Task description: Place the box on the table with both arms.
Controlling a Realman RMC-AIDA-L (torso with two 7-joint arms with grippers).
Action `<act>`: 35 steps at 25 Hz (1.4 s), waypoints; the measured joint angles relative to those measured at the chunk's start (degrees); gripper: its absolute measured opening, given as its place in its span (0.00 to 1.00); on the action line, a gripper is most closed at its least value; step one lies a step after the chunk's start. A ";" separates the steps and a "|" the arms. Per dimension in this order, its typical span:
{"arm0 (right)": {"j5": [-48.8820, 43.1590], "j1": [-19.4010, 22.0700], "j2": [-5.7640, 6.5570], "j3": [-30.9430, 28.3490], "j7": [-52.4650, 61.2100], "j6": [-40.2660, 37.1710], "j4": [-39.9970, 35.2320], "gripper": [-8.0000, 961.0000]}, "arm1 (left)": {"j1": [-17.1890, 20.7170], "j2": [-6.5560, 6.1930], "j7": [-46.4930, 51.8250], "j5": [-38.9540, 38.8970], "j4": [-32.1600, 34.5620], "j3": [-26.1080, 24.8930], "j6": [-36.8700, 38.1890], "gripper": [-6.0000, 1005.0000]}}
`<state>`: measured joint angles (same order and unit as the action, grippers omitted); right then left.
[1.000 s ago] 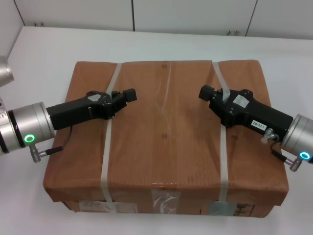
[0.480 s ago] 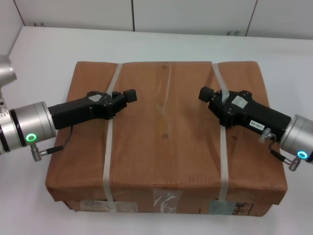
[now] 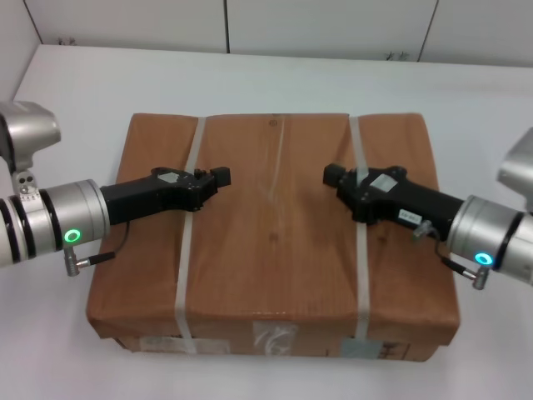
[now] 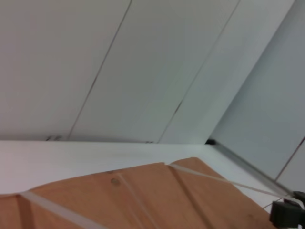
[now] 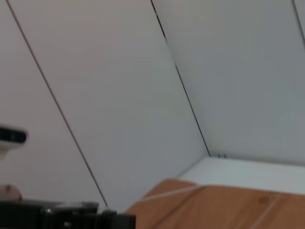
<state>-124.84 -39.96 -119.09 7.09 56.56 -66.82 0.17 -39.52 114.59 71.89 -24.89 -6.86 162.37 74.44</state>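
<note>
The brown cardboard box (image 3: pixel 275 242) lies flat over the white table (image 3: pixel 275 83), with pale labels and clear tape on its near side. Two white straps (image 3: pixel 179 283) run front to back across its top. My left gripper (image 3: pixel 218 177) reaches in from the left and lies under the left strap on the box top. My right gripper (image 3: pixel 333 175) reaches in from the right and lies under the right strap (image 3: pixel 361 275). The straps pass over the grippers. The box top also shows in the left wrist view (image 4: pixel 157 195) and in the right wrist view (image 5: pixel 228 205).
White wall panels (image 3: pixel 325 25) stand behind the table's far edge. Bare tabletop shows to the left, right and beyond the box. Both silver forearms, the left with a green ring and the right with a blue one, hang over the box's left and right sides.
The box looks smaller and sits lower in the head view than before. Both grippers have come down with it and drawn a little closer to each other over its top.
</note>
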 joint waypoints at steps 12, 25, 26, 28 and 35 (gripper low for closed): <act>-1.15 -3.13 0.00 1.43 0.13 13.26 3.85 0.08 | -1.74 1.85 -0.01 2.62 0.71 1.70 -12.09 0.01; -1.52 -4.05 0.00 1.41 0.84 17.87 4.93 0.10 | -1.58 2.22 -1.05 2.90 1.31 1.71 -16.57 0.00; -1.74 -4.10 0.00 1.42 0.88 17.88 5.07 0.10 | -1.51 2.22 -1.24 2.91 1.61 1.71 -17.04 0.00; -2.51 -4.21 0.01 1.43 1.30 17.89 5.34 0.10 | -1.38 2.23 -1.81 2.92 2.32 1.72 -18.20 0.00; -3.19 -4.42 0.00 1.43 2.23 17.92 5.37 0.10 | -1.31 2.22 -2.46 2.96 3.16 1.71 -19.10 0.00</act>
<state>-128.03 -44.38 -119.09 8.52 58.79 -48.90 5.54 -40.83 116.81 69.43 -21.93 -3.70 164.08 55.34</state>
